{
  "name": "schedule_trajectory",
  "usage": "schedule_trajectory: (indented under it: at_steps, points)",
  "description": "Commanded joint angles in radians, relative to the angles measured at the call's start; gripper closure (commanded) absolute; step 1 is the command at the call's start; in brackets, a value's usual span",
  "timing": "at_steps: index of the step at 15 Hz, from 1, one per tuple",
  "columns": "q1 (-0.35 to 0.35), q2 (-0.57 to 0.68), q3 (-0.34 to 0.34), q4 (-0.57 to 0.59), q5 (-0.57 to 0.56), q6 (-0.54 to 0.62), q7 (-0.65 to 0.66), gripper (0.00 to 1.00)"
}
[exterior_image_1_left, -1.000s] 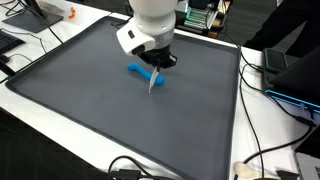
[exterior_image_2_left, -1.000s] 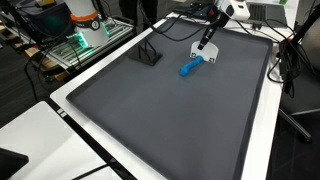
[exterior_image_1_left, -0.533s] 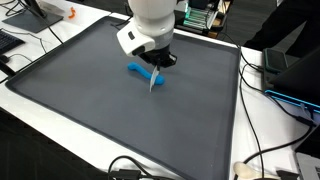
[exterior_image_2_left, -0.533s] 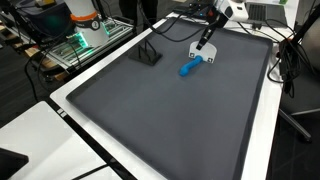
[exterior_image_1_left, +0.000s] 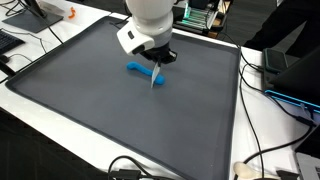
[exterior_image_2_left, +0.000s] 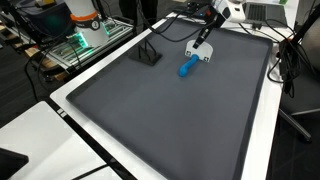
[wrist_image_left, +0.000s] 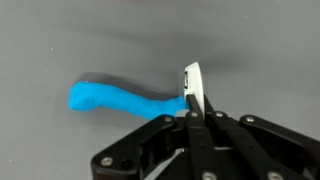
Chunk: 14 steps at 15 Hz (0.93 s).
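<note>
Here's the blue dough (wrist_image_left: 120, 100): a curved, bright blue roll with a separate flat white scraper at one end. The hand (wrist_image_left: 192, 108) pinches that white scraper, fingers closed tight on it. The roll lies slantwise on the dark mat (exterior_image_1_left: 100, 110), towards its far edge in both exterior views (exterior_image_2_left: 186, 68).

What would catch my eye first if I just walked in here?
A bright blue roll of dough stands out against the big dark grey mat, the only colour on it. The end effector, black-fingered, is shut on a white scraper, toward the mat's far side in both exterior views.
</note>
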Motion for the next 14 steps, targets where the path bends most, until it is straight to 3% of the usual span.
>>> schedule_trajectory:
  at_steps: [1, 14]
  points:
    - [-0.017, -0.033, 0.009, -0.045, 0.041, -0.022, -0.033, 0.99]
    - [-0.028, -0.096, 0.003, -0.059, 0.078, -0.051, -0.049, 0.99]
